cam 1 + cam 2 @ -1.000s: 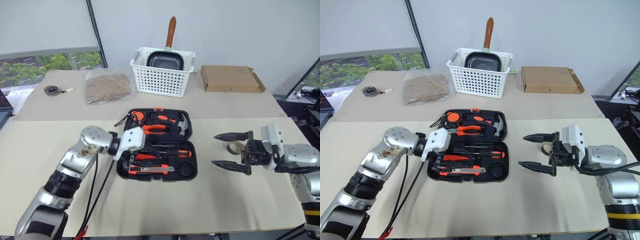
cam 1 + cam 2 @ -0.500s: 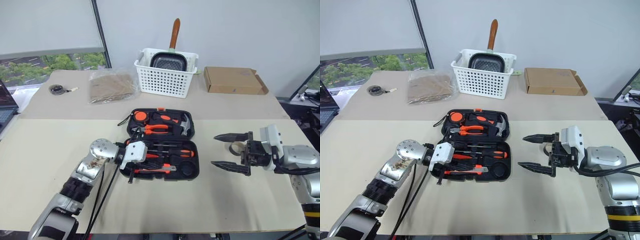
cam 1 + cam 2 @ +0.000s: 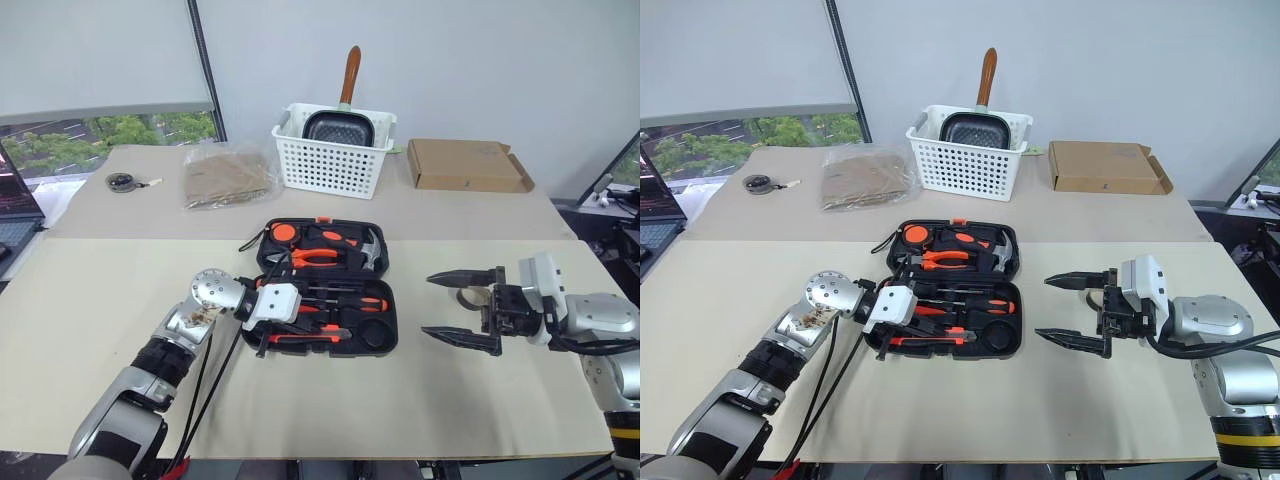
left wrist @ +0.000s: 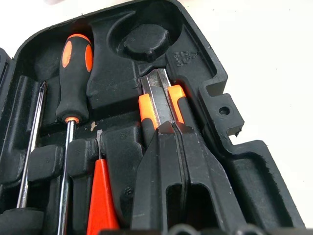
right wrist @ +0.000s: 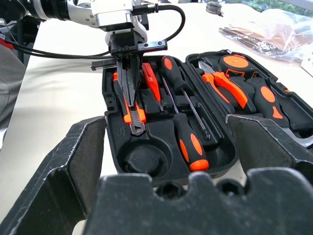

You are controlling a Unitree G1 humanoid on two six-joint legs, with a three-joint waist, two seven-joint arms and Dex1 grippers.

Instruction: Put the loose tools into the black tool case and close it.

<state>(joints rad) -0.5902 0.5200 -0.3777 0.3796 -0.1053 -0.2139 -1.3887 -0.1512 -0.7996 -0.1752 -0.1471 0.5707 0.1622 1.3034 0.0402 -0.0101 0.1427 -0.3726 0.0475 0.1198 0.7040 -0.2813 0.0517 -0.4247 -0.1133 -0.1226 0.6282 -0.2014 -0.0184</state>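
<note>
The black tool case (image 3: pixel 385 330) lies open in the middle of the table. Two black-and-orange screwdrivers (image 5: pixel 189 142), a thin red tester (image 4: pixel 101 196) and the orange-black utility knife (image 4: pixel 157 95) lie in the recesses of its near half. My left gripper (image 4: pixel 171 126) is shut, its tips resting on the knife (image 5: pixel 137 117) and gripping nothing. To the right of the case my right gripper (image 3: pixel 462 308) hovers wide open. The tan tape ring (image 3: pixel 467 297) lies on the table and shows between its fingers, partly hidden.
Orange pliers (image 3: pixel 318 257), a hammer (image 3: pixel 370 253) and a tape measure sit in the case's far half. At the back stand a white basket (image 3: pixel 333 165) holding a pan, a cardboard box (image 3: pixel 465 165) and a plastic bag (image 3: pixel 225 178). A laptop shows at the left edge.
My left gripper has sunk into the case's near half onto the knife and its fingers have closed. The right arm has kept still. The camera has shifted a little.
</note>
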